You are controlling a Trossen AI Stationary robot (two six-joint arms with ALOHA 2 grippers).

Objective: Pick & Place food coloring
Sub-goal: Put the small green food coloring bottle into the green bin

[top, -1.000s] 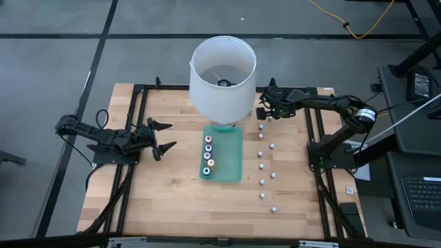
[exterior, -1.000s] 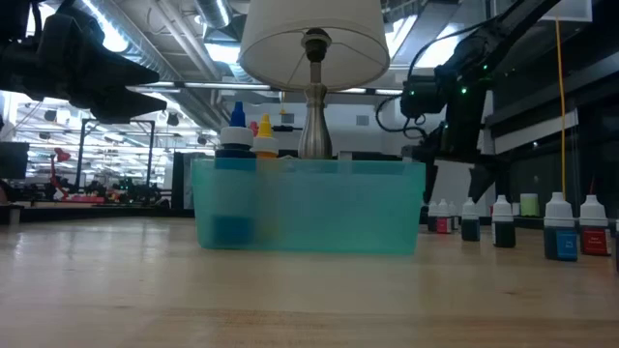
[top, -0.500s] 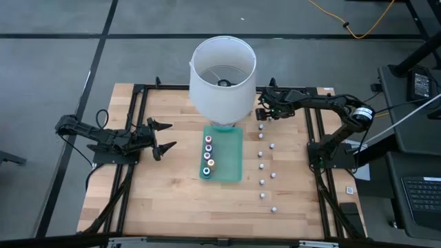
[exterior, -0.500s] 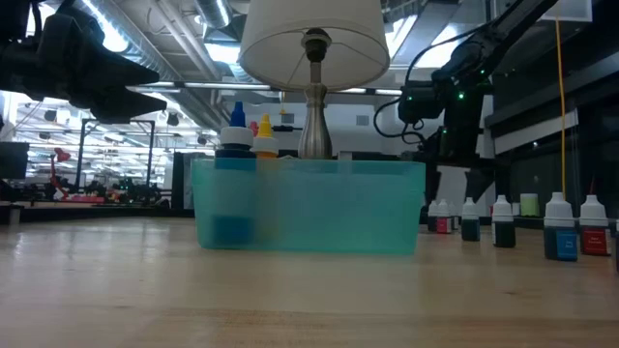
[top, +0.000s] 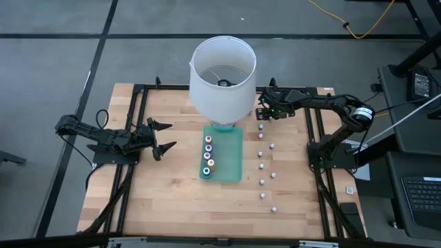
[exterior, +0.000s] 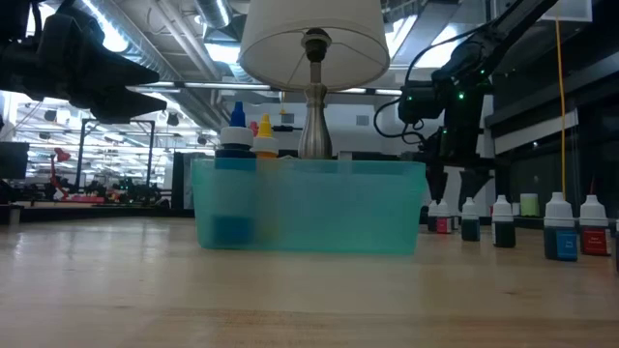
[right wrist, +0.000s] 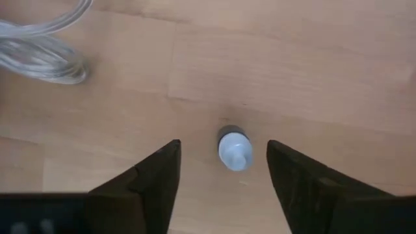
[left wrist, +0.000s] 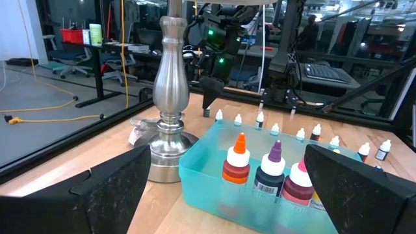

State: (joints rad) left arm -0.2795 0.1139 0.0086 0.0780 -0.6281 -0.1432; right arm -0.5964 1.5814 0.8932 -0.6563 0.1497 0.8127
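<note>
Right tool [right wrist: 221,179] hangs over a white-capped bottle [right wrist: 234,149] at the far end of the loose row on the surface [top: 172,200], fingers half open and closing to either side of it, holding nothing. The bottle looks small, light and rigid, with a slick plastic skin, so it would likely tip at a nudge; closing squarely on the body just under the cap seems safest. Left tool [top: 160,136] waits open beside the bin [top: 234,155]. Only the right wrist view shows the cap centred between the fingers. The high view alone shows the whole row [top: 267,169] and the bottles already in the bin; the low view shows the bottles standing upright.
</note>
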